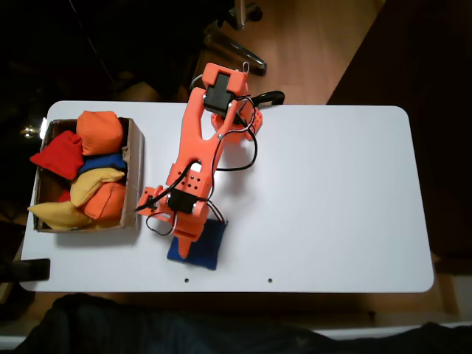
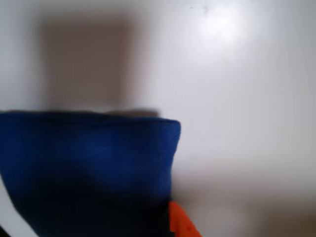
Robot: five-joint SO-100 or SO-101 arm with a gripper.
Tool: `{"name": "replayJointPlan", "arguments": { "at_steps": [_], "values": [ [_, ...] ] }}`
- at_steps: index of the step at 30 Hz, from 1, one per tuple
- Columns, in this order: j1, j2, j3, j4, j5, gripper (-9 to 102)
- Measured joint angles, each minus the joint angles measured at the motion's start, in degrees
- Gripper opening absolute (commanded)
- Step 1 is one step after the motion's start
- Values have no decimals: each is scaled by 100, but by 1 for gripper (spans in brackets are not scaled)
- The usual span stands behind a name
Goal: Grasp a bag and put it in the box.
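Observation:
The blue bag (image 1: 206, 247) lies flat on the white table near its front edge, right of the box. My orange gripper (image 1: 184, 247) points down onto the bag's left half and covers part of it. How the jaws stand is hidden in the fixed view. In the wrist view the bag (image 2: 89, 173) fills the lower left, with one orange fingertip (image 2: 181, 223) at its right edge. The brown cardboard box (image 1: 136, 177) stands at the table's left end, about a hand's width from the gripper.
The box holds several beanbags: orange (image 1: 99, 131), red (image 1: 59, 155), yellow (image 1: 92, 184) and a blue one (image 1: 110, 161) between them. The arm's base (image 1: 225, 92) sits at the table's far edge. The white table (image 1: 332, 199) stretches bare to the right.

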Motion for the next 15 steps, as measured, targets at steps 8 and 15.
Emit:
{"name": "replayJointPlan", "arguments": {
  "at_steps": [8, 15],
  "values": [
    [-70, -378, -439, 483, 167, 81],
    [-88, -712, -686, 536, 255, 81]
  ]
}}
